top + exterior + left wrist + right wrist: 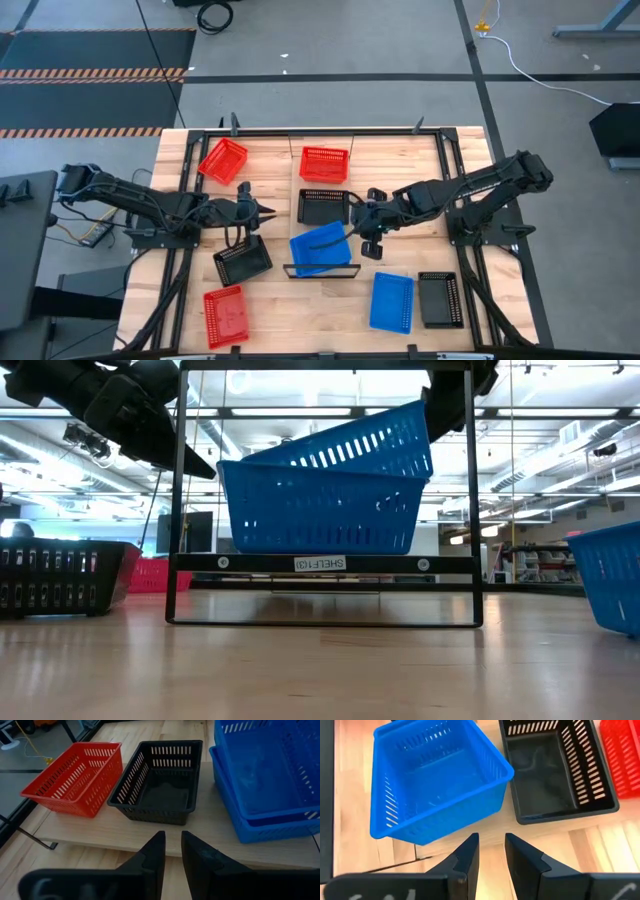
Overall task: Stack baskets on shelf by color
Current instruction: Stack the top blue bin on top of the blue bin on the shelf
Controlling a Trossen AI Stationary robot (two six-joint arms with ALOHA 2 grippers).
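The shelf (296, 185) lies across the table's middle, its black frame (325, 563) at the near end. On it stand a red basket (324, 163), a black basket (324, 205) and two nested blue baskets (322, 247). The upper blue basket (350, 445) sits tilted in the lower one (315, 510). My left gripper (276, 211) hovers by the shelf's left side, slightly open (173, 842), facing the black basket (160, 780). My right gripper (352, 228) hovers at the blue stack's right side, slightly open (492, 845), a little short of the blue basket (437, 780).
Loose baskets stand on the table: a red one (222, 160) at the far left, a black one (242, 260) and a red one (226, 315) at the near left, a blue one (391, 301) and a black one (440, 299) at the near right.
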